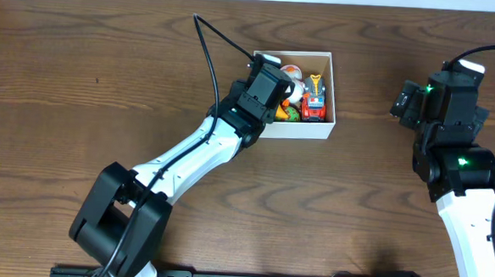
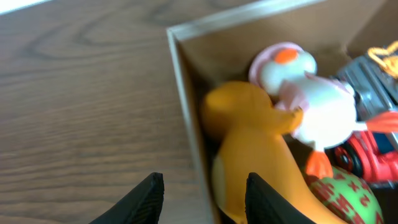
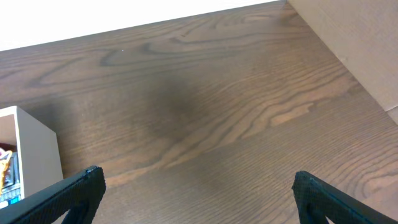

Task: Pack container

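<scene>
The container (image 1: 332, 92), a small white-walled box with a brown inside, stands at the back middle of the table. It holds an orange toy (image 2: 249, 143), a white and pink duck (image 2: 311, 102), a green ball with red marks (image 2: 348, 196) and a red toy truck (image 1: 314, 106). My left gripper (image 2: 204, 186) is open over the box's left wall (image 2: 186, 106), with one finger outside and one inside beside the orange toy. In the overhead view the left gripper (image 1: 267, 90) covers the box's left part. My right gripper (image 3: 198, 186) is open wide and empty over bare wood, to the right of the box (image 3: 31, 149).
The right arm (image 1: 451, 141) stands at the right of the wooden table. A brown cardboard surface (image 3: 348, 43) shows at the far right in the right wrist view. The left arm's cable (image 1: 210, 43) loops over the table to the left of the box.
</scene>
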Controlling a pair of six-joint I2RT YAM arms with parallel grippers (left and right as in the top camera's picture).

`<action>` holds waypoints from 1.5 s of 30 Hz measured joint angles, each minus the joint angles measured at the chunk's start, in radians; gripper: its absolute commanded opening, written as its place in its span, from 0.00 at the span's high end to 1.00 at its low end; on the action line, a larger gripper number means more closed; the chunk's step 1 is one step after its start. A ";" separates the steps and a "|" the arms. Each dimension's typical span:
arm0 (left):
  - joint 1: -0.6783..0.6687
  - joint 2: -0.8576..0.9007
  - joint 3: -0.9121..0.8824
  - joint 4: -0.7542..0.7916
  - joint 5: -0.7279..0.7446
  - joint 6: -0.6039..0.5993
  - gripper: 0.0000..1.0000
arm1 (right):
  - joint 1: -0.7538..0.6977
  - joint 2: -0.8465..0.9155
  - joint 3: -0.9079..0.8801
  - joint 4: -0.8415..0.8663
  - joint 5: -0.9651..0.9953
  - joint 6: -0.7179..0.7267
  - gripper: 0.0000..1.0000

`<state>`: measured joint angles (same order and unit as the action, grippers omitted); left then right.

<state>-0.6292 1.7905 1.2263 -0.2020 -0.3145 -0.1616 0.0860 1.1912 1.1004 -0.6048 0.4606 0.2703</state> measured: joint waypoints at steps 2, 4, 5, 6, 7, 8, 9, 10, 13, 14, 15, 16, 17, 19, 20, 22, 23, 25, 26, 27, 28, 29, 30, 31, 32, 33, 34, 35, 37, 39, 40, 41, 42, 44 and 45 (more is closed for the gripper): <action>0.000 0.011 0.000 -0.001 0.024 0.000 0.57 | 0.000 0.000 0.000 0.000 0.000 0.000 0.01; 0.000 0.017 0.000 -0.001 0.039 -0.001 0.62 | 0.000 0.000 0.000 0.000 0.000 0.000 0.01; 0.000 0.018 0.000 -0.003 0.045 -0.003 0.64 | 0.000 0.000 0.000 0.000 0.000 0.000 0.01; 0.000 0.018 0.000 -0.005 0.048 -0.003 0.65 | 0.000 0.000 0.000 0.000 0.000 0.000 0.01; 0.000 0.018 0.000 -0.011 0.051 -0.004 0.65 | 0.000 0.000 0.000 0.000 0.000 0.000 0.01; 0.000 0.018 0.000 -0.018 0.053 -0.006 0.66 | 0.000 0.000 0.000 0.000 0.000 0.000 0.01; 0.000 0.018 0.000 -0.027 0.054 -0.007 0.66 | 0.000 0.000 0.000 0.000 0.000 0.000 0.01; -0.001 0.018 0.000 -0.035 0.054 -0.008 0.66 | 0.000 0.000 0.000 0.000 0.000 0.000 0.01; -0.002 0.018 0.000 -0.050 0.054 -0.008 0.67 | 0.000 0.000 0.000 0.000 0.000 0.000 0.01; -0.002 0.018 0.000 -0.054 0.054 -0.008 0.66 | 0.000 0.000 0.000 0.000 0.000 0.000 0.01; -0.003 0.018 0.000 -0.056 0.054 -0.008 0.66 | 0.000 0.000 0.000 0.000 0.000 0.000 0.01; -0.005 0.018 0.000 -0.056 0.054 -0.008 0.66 | 0.000 0.000 0.000 0.000 0.000 0.000 0.01; -0.007 0.018 0.000 -0.056 0.054 -0.008 0.65 | 0.000 0.000 0.000 0.000 0.000 0.000 0.01; -0.010 0.018 0.000 -0.055 0.053 -0.007 0.65 | 0.000 0.000 0.000 0.000 0.000 0.000 0.01; -0.010 0.018 0.000 -0.053 0.050 -0.008 0.65 | 0.000 0.000 0.000 0.000 0.000 0.000 0.01; -0.011 0.018 0.000 -0.048 0.037 -0.008 0.64 | 0.000 0.000 0.000 0.000 0.000 0.000 0.01; -0.011 0.018 0.000 -0.046 0.024 -0.007 0.64 | 0.000 0.000 0.000 0.000 0.000 0.000 0.01; -0.012 0.018 0.000 -0.042 0.005 -0.007 0.63 | 0.000 0.000 0.000 0.000 0.000 0.000 0.01; -0.013 0.017 0.000 -0.041 -0.008 -0.007 0.63 | 0.000 0.000 0.000 0.000 0.000 0.000 0.01; -0.014 0.015 0.000 -0.041 -0.014 -0.007 0.64 | 0.000 0.000 0.000 0.000 0.000 0.000 0.01; -0.014 0.012 0.000 -0.041 -0.020 -0.007 0.64 | 0.000 0.000 0.000 0.000 0.000 0.000 0.01; -0.015 0.008 0.000 -0.042 -0.026 -0.007 0.63 | 0.000 0.000 0.000 0.000 0.000 0.000 0.01; -0.016 0.001 0.000 -0.042 -0.031 -0.007 0.63 | 0.000 0.000 0.000 0.000 0.000 0.000 0.01; -0.016 -0.005 0.000 -0.042 -0.033 -0.007 0.64 | 0.000 0.000 0.000 0.000 0.000 0.000 0.01; -0.017 -0.011 0.000 -0.041 -0.034 -0.007 0.64 | 0.000 0.000 0.000 0.000 0.000 0.000 0.01; -0.019 -0.021 0.000 -0.042 -0.036 -0.007 0.64 | 0.000 0.000 0.000 0.000 0.000 0.000 0.01; -0.021 -0.027 0.000 -0.041 -0.037 -0.007 0.65 | 0.000 0.000 0.000 0.000 0.000 0.000 0.01; -0.024 -0.035 0.000 -0.041 -0.038 -0.007 0.65 | 0.000 0.000 0.000 0.000 0.000 0.000 0.01; -0.037 -0.044 0.000 -0.036 -0.041 -0.007 0.70 | 0.000 0.000 0.000 0.000 0.000 0.000 0.01; -0.050 -0.046 0.000 -0.025 -0.042 -0.012 0.76 | 0.000 0.000 0.000 0.000 0.000 0.000 0.01; -0.057 -0.046 0.000 -0.018 -0.044 -0.012 0.82 | 0.000 0.000 0.000 0.000 0.000 0.000 0.01; -0.063 -0.046 0.000 -0.009 -0.044 -0.012 0.89 | 0.000 0.000 0.000 0.000 0.000 0.000 0.01; -0.072 -0.046 0.000 0.002 -0.045 -0.014 0.93 | 0.000 0.000 0.000 0.000 0.000 0.000 0.01; -0.083 -0.046 0.000 0.013 -0.045 -0.015 0.94 | 0.000 0.000 0.000 0.000 0.000 0.000 0.01; -0.090 -0.046 0.000 0.016 -0.045 -0.014 0.94 | 0.000 0.000 0.000 0.000 0.000 0.000 0.01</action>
<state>-0.7197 1.7447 1.2263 -0.1860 -0.3592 -0.1761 0.0860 1.1912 1.1004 -0.6048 0.4603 0.2703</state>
